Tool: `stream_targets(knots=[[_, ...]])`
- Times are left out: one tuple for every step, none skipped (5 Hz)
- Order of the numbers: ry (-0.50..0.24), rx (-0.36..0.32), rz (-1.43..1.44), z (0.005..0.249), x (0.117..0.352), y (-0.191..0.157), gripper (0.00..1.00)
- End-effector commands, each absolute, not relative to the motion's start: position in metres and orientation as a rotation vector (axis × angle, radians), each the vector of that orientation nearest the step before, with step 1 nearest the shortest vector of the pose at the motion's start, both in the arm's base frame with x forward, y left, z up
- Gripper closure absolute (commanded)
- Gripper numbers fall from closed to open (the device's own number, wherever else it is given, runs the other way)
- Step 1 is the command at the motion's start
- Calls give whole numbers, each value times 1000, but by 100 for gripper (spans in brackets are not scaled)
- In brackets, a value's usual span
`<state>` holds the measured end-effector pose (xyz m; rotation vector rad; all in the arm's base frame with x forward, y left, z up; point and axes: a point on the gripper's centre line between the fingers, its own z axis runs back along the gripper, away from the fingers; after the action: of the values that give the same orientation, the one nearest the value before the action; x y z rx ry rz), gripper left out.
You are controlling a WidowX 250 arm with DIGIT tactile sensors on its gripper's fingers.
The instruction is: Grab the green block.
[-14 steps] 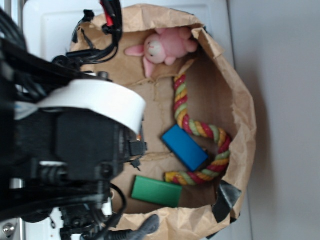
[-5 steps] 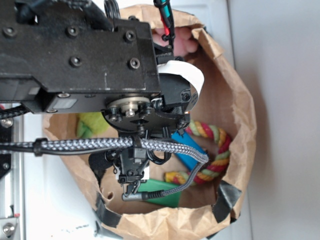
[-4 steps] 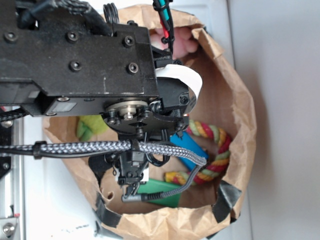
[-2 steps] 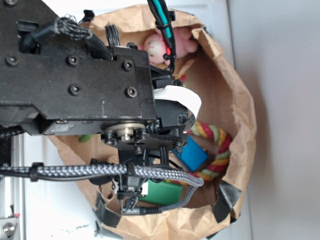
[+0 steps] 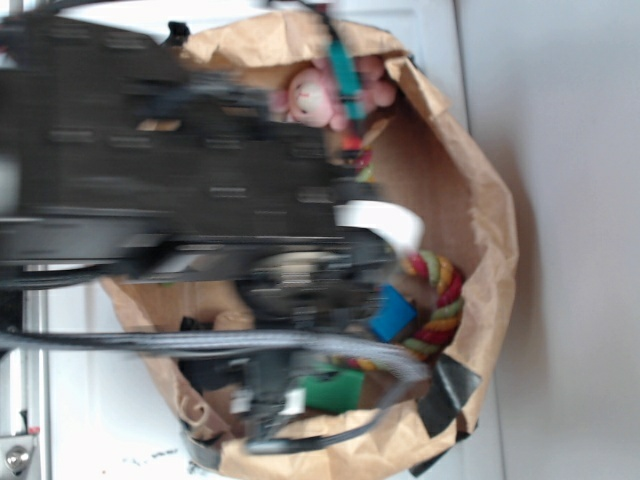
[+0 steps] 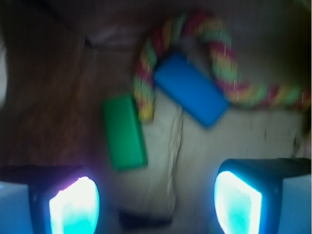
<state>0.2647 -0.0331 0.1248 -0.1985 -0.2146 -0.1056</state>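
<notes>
The two-fingered gripper point(image 6: 156, 204) is seen released, its glowing pads point(image 6: 74, 207) spread wide apart with nothing between them. The flat dark-green rectangular block point(image 6: 124, 132) lies ahead of the jaws, nearer the left pad and untouched. The blue rectangular block point(image 6: 191, 89) is located farther ahead, toward the right pad, against the multicoloured braided rope point(image 6: 222, 56). All items rest inside the brown paper bag point(image 5: 490, 240).

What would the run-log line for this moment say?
gripper: open, nothing held | green block: flat on bag floor, ahead of fingers, nearer one side | blue block: against rope toy | exterior view: motion-blurred
</notes>
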Motion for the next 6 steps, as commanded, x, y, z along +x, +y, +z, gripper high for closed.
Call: stream_targets(knots=[[-272,-197,-110,141,269,-35,0],[-272,-197,-110,141,269,-35,0],[-272,-197,-110,141,269,-35,0],[-265,-205,-122,138,277,-34,0],[-245,-166,-125,122,293,-34,0],[-238,-141,-113,111,308,-32,0]])
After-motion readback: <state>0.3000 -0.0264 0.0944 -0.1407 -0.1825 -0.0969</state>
